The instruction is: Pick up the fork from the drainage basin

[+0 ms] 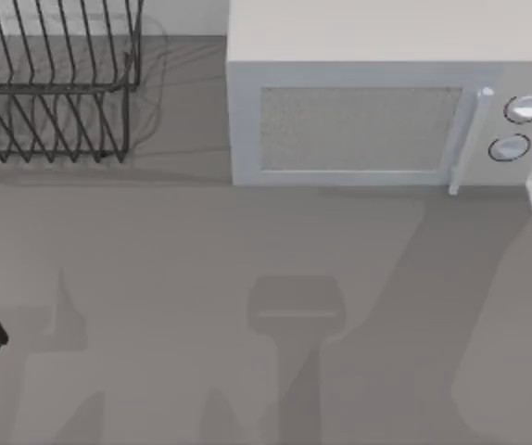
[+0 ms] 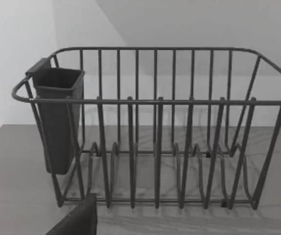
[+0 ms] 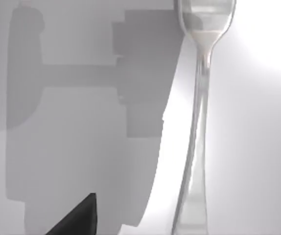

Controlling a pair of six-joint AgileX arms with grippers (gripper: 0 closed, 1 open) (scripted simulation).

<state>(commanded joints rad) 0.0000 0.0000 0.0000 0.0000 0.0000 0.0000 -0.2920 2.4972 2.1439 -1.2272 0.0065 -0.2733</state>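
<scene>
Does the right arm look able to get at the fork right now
Probably yes. In the right wrist view the fork lies close below the camera on a pale surface, uncovered along its handle, with nothing lying across it. A dark finger tip sits beside it.

No readable text anywhere.

The microwave (image 1: 377, 102) carries no brand, label or numbers on its door or beside its two round knobs (image 1: 516, 128); the wire dish rack (image 2: 155, 132) and its dark cutlery cup (image 2: 57, 117) are unmarked, the fork (image 3: 199, 122) bears no stamp that can be read, and the tabletop (image 1: 201, 278) is plain.
</scene>
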